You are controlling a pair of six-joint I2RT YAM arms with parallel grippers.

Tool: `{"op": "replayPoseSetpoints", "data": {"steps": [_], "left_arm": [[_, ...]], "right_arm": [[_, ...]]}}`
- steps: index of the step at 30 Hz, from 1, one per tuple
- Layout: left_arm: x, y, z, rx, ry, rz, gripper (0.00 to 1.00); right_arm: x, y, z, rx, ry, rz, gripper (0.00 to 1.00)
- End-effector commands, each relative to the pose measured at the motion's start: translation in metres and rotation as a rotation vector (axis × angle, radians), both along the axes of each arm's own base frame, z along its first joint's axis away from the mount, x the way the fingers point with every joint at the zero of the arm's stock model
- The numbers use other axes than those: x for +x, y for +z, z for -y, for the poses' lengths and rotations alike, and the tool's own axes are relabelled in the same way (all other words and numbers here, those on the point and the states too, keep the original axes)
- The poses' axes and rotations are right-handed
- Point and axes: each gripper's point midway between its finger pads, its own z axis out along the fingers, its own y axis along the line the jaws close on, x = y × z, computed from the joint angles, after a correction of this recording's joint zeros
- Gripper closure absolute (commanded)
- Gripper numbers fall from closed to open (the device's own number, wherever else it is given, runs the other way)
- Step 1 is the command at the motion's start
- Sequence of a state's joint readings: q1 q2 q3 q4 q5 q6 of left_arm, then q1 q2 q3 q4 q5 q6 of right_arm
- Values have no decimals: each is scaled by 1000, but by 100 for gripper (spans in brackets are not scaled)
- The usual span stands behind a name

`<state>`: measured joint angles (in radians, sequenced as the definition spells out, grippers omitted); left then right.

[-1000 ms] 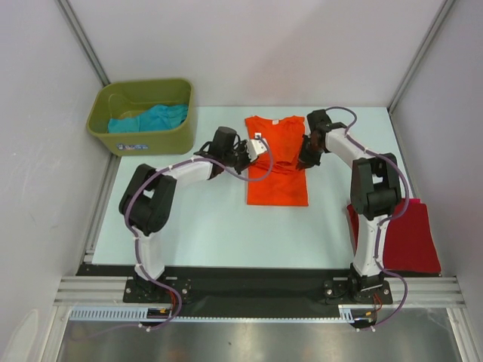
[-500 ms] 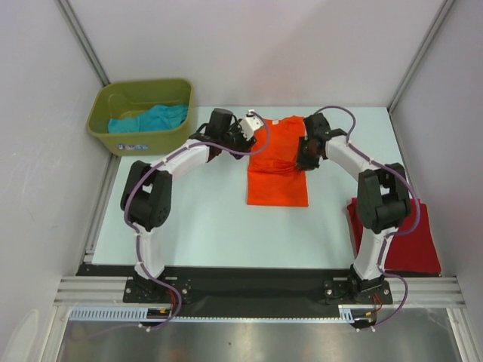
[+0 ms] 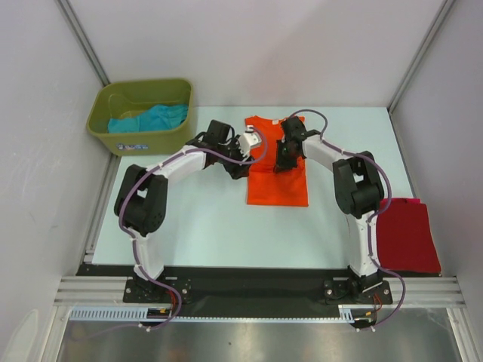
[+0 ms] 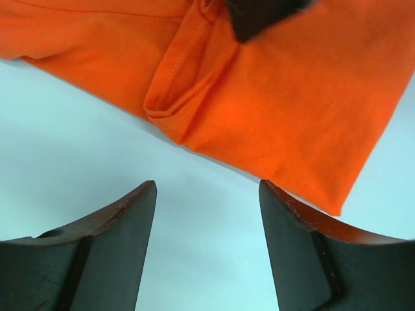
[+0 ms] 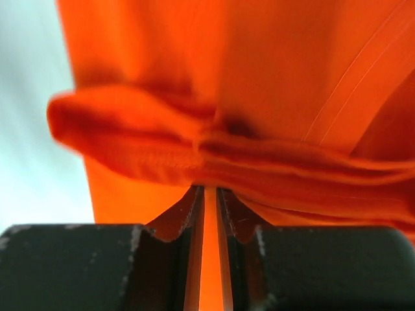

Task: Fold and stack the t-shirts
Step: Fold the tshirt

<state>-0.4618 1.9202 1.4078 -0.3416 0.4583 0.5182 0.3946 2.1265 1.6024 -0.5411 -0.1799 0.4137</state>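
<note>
About a third of the job looks done. The red shirt [image 3: 407,237] lies folded flat at the near right of the counter [image 3: 204,226], well apart from the rest. It is the start of a stack, with nothing on it yet.

The orange shirt [image 3: 275,185] is spread in the far middle of the counter and is mid-fold. Its body is already a narrow rectangle, but the cloth across its middle is bunched. The right hand [image 5: 206,191] is over that part, its fingers drawn to a thin slit on a rumpled ridge of orange cloth, so it appears to be pinching a fold. The left hand [image 4: 206,188] is open and empty, hanging above bare counter just beside the shirt's left edge.

The teal shirt [image 3: 151,117] lies crumpled in the bin [image 3: 143,139] at the far left, not yet folded.

Left to do, by my reading: finish the orange fold and set it on the red, then fetch, fold and stack the teal.
</note>
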Motion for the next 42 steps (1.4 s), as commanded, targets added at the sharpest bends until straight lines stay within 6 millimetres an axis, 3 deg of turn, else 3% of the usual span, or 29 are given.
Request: {"op": "replayPoseSetpoints", "data": {"steps": [1, 6, 8, 10, 11, 13, 14, 15, 16, 17, 18, 20, 21, 22, 24, 29, 35, 37, 38, 41, 42], "left_arm": [[-8, 33, 9, -59, -81, 58, 30], [-17, 32, 14, -55, -159, 81, 31], [-24, 34, 21, -52, -221, 103, 32], [-35, 28, 23, -27, -278, 102, 33], [-43, 20, 24, 2, -337, 121, 33], [-54, 11, 24, 39, -392, 139, 33], [-64, -1, 24, 69, -441, 147, 33], [-65, -4, 24, 89, -449, 169, 33], [-72, -12, 22, 105, -467, 162, 33], [-77, -16, 25, 120, -509, 179, 32], [-80, -23, 24, 143, -524, 181, 32], [-89, -36, 23, 182, -547, 178, 32], [-89, -39, 24, 192, -546, 186, 32], [-88, -42, 22, 212, -538, 191, 32], [-87, -44, 25, 220, -526, 202, 32], [-94, -56, 26, 289, -567, 240, 34], [-87, -58, 26, 303, -530, 267, 52], [-87, -58, 26, 302, -536, 270, 60], [-87, -58, 27, 301, -539, 275, 64], [-83, -55, 29, 296, -535, 289, 85], [-82, -52, 32, 284, -530, 295, 100]], "right_arm": [[52, 22, 10, -27, -51, 132, 82], [86, 20, 42, -128, -159, 163, 82], [106, 49, 46, -95, -201, 234, 78], [114, 73, 51, -69, -215, 269, 76], [104, 86, 55, -74, -211, 262, 75], [80, 90, 65, -89, -215, 223, 72], [48, 59, 75, -121, -216, 131, 69], [28, 80, 80, -101, -225, 153, 66], [13, 75, 84, -97, -244, 142, 64], [-28, 45, 87, -104, -227, 41, 60], [-41, 57, 88, -85, -230, 60, 59], [-71, 45, 87, -64, -228, -2, 55], [-91, 30, 90, -76, -227, -51, 54], [-99, 29, 91, -68, -233, -55, 54], [-113, 18, 94, -81, -235, -81, 53], [-116, 2, 97, -76, -256, -82, 52], [-118, -15, 96, -74, -268, -96, 56], [-115, -19, 98, -74, -278, -93, 62], [-116, -22, 99, -79, -282, -99, 75], [-116, -24, 102, -76, -295, -101, 97], [-116, -22, 102, -73, -290, -101, 100]]}}
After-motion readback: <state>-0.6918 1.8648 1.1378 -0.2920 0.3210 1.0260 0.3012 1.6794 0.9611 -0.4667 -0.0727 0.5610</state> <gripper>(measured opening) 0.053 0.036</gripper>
